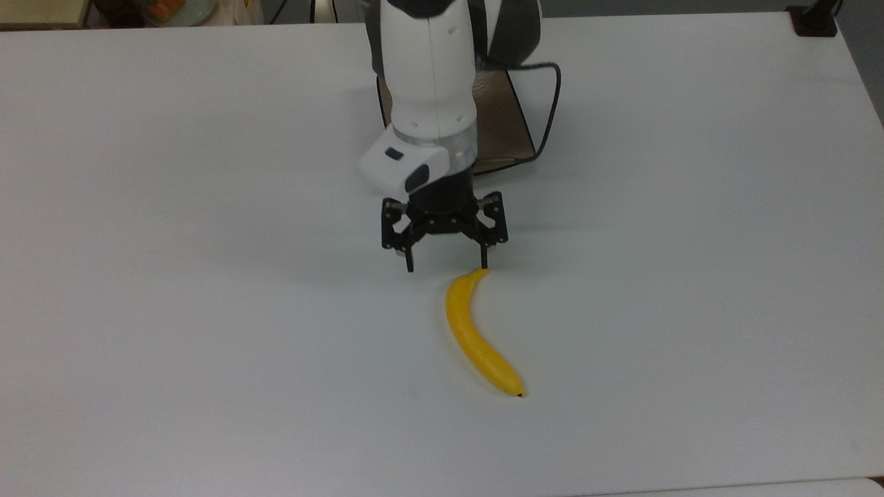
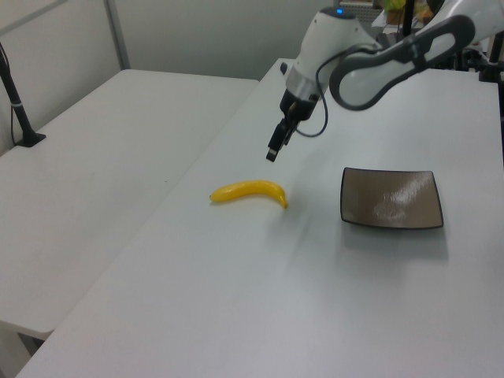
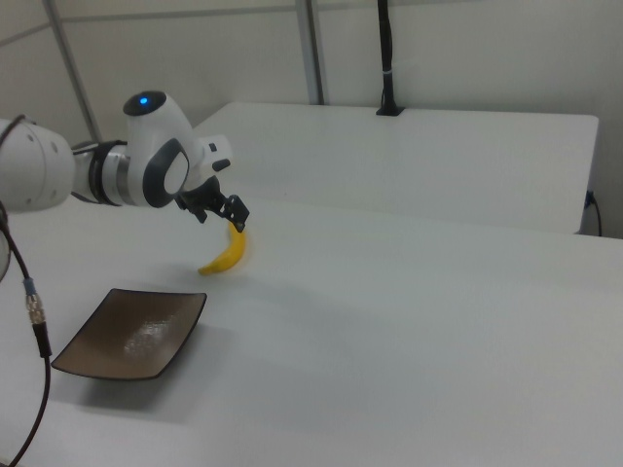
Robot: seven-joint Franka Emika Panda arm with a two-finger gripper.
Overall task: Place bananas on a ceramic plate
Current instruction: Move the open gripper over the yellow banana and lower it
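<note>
The gripper hangs above the white table with its two black fingers spread wide and pointing down, holding nothing. In the top view the finger on the top view's right sits just at the stem end of the banana, while the other finger is off to the top view's left over bare table. In the left view the gripper is in the air, apart from the banana, which lies flat on the table below it.

The banana curves from its stem toward the dark tip at the top view's lower right, with open table all round it. The ceramic plate lies behind the arm in the top view, largely covered by the white forearm and a black cable looping over its right edge. In the left view the plate lies well apart from the banana, to the left view's right. In the right view the gripper overlaps the banana, and the plate lies nearer the camera. A second white table stands alongside, with a black post on it.
</note>
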